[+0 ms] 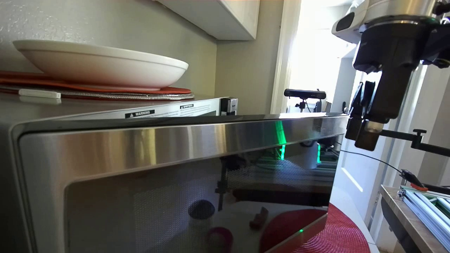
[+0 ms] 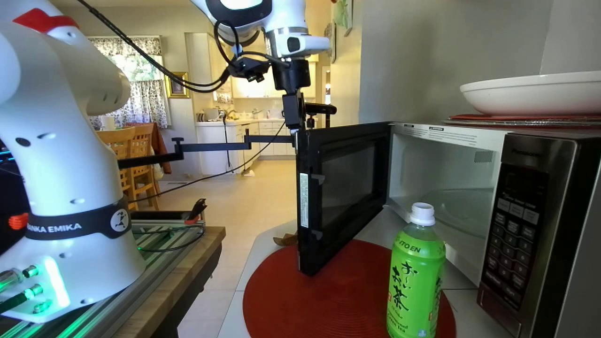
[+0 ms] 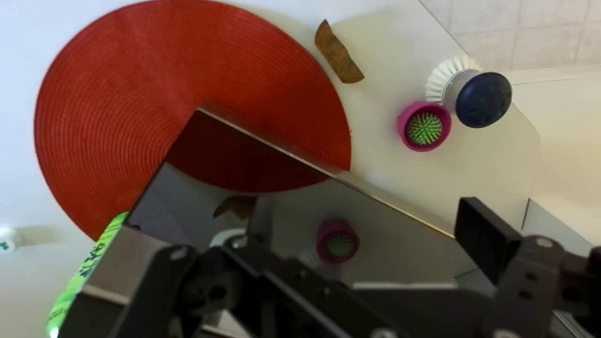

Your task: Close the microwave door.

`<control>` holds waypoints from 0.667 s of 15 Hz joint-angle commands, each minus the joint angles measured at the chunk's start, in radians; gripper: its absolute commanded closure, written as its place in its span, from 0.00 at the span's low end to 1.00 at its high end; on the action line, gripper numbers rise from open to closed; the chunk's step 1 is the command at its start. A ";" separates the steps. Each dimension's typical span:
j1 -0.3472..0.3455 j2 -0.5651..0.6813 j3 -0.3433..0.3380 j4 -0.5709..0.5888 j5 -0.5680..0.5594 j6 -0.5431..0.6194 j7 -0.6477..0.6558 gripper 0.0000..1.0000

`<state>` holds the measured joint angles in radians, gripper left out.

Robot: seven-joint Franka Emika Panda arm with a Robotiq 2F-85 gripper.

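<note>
White table (image 3: 399, 173): round red mat (image 3: 188, 70), brown leaf (image 3: 340, 54) beside it. Microwave door (image 2: 345, 188) stands open over the mat. Pincer (image 1: 360, 135) near the door's free upper corner, fingers (image 3: 484, 238) well apart, gripping nothing visible. Green bottle (image 2: 415, 281) upright before the cavity (image 2: 408, 164). Behind: wooden chairs (image 2: 140, 130), kitchen counter (image 2: 211, 124).

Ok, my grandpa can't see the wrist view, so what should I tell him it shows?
The microwave door stands open partly over a red mat, seen from above, with black robot fingers at the bottom. At upper right, two brushes and maybe a dry leaf are on a white table; a green bottle shows at lower left.
</note>
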<state>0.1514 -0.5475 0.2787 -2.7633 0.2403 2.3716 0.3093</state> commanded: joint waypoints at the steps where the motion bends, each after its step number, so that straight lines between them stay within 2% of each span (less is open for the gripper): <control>1: -0.011 0.033 -0.011 0.001 -0.076 0.063 -0.014 0.00; 4: -0.028 0.055 -0.021 0.001 -0.128 0.112 -0.019 0.00; 10: -0.114 0.092 -0.006 0.001 -0.291 0.260 0.015 0.00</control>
<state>0.0668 -0.4801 0.2663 -2.7631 0.0084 2.5619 0.3105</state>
